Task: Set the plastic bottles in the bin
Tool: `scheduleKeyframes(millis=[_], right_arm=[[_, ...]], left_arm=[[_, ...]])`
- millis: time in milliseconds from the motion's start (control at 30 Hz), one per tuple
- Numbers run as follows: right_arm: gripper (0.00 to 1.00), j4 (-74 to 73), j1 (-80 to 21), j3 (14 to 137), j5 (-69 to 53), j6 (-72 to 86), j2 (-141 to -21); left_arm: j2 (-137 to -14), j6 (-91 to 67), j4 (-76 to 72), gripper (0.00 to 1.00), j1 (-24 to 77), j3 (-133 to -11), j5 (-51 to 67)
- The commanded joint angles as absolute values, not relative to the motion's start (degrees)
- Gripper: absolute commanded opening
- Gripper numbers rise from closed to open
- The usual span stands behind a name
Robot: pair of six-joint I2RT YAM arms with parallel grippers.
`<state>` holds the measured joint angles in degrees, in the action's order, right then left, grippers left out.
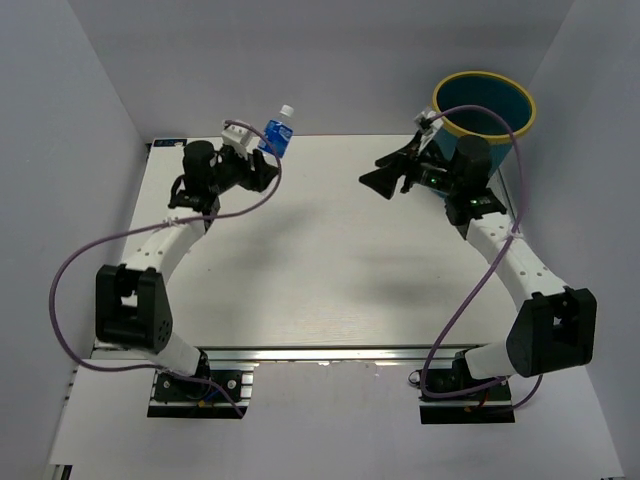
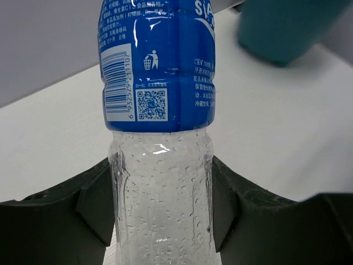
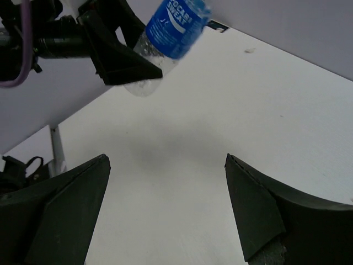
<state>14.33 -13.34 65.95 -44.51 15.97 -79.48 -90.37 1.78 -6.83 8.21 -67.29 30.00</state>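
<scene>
My left gripper (image 1: 262, 160) is shut on a clear plastic bottle with a blue label (image 1: 279, 132), held above the table at the far left. In the left wrist view the bottle (image 2: 160, 182) stands between the two black fingers (image 2: 91, 207). It also shows in the right wrist view (image 3: 174, 33). My right gripper (image 1: 385, 170) is open and empty, above the table just left of the teal bin with a yellow rim (image 1: 484, 102) at the far right. The bin's teal wall shows in the left wrist view (image 2: 287, 27). No other bottles are in view.
The white table (image 1: 330, 250) is walled by white panels on the left, back and right. Purple cables loop off both arms. A metal rail runs along the near edge (image 1: 330, 355).
</scene>
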Motion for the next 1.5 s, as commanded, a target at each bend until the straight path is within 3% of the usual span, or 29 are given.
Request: scheduleKeyframes(millis=[0, 233, 1000, 1067, 1100, 1167, 1200, 1233, 1267, 1300, 1467], right_arm=[[0.89, 26.6, -18.0, 65.0, -45.0, 21.2, -80.8], [0.89, 47.7, -23.6, 58.2, -46.7, 30.5, -82.5], [0.89, 53.6, -27.4, 55.6, -38.2, 33.8, -84.3], [0.84, 54.9, -27.4, 55.6, -39.1, 34.4, -84.4], [0.76, 55.2, -27.4, 55.5, -39.3, 34.5, -84.4], [0.68, 55.4, -27.4, 55.4, -39.6, 34.0, -84.1], [0.58, 55.1, -27.4, 55.2, -39.3, 33.7, -83.6], [0.51, 54.9, -27.3, 54.8, -38.4, 33.4, -83.2], [0.45, 54.6, -27.4, 54.6, -37.6, 32.5, -82.9], [0.34, 53.7, -27.4, 54.3, -36.0, 32.2, -82.1], [0.28, 45.6, -27.1, 55.9, -30.1, 27.3, -80.4]], left_arm=[[-84.6, -4.2, -19.0, 0.53, 15.3, -60.6, 33.5], [-75.1, -12.7, -29.6, 0.53, 22.6, -49.4, 37.2], [-70.0, -14.9, -31.4, 0.49, 32.9, -43.9, 44.0], [-69.4, -14.9, -31.4, 0.49, 32.9, -43.7, 43.2], [-69.2, -14.9, -31.2, 0.59, 32.9, -43.6, 42.9], [-68.9, -14.4, -30.6, 0.66, 32.9, -43.8, 42.3], [-68.9, -13.9, -28.9, 0.74, 32.9, -44.3, 41.9], [-68.9, -13.5, -28.0, 0.93, 32.9, -44.6, 41.4], [-68.9, -13.2, -27.4, 0.98, 32.9, -44.7, 39.7], [-68.9, -12.9, -26.0, 0.98, 32.9, -45.3, 38.7], [-68.3, -11.9, -20.0, 0.98, 32.9, -47.1, 29.5]])
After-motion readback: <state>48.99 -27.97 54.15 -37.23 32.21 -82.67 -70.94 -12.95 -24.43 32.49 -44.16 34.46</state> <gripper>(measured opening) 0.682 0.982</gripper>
